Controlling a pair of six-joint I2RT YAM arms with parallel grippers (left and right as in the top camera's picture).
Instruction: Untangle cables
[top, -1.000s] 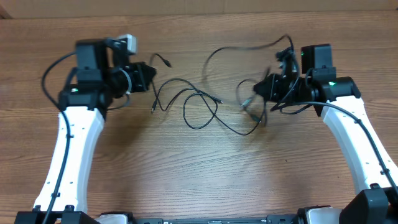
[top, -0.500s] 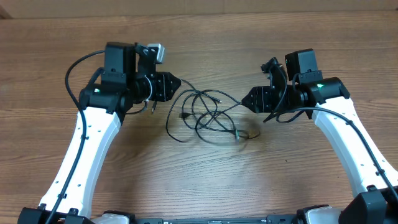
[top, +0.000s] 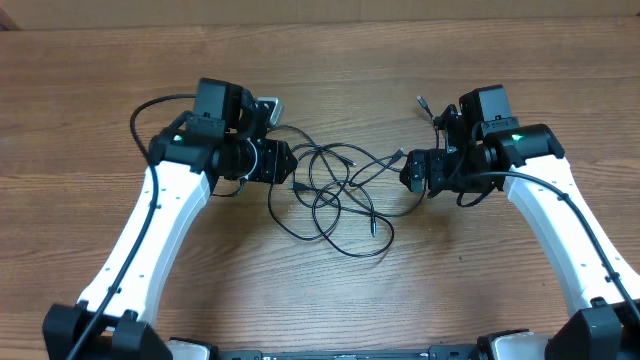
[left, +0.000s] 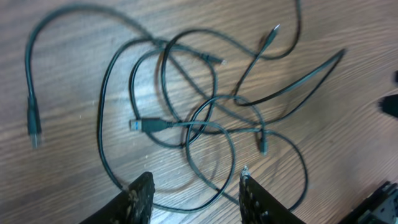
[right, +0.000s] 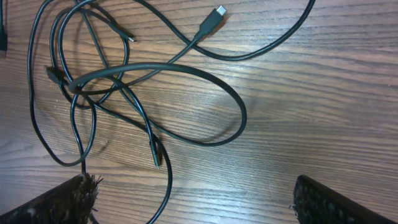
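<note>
tabletop: wood grain, carries everything.
cables: thin black cords in one overlapping heap at mid-table, between the two tools; loops cross, plug ends stick out at the edges.
left tool: fingers partly spread, gripping nothing; a loop lies on the wood under the gap.
right tool: spread wide, empty; one cord runs beneath the gap.
</note>
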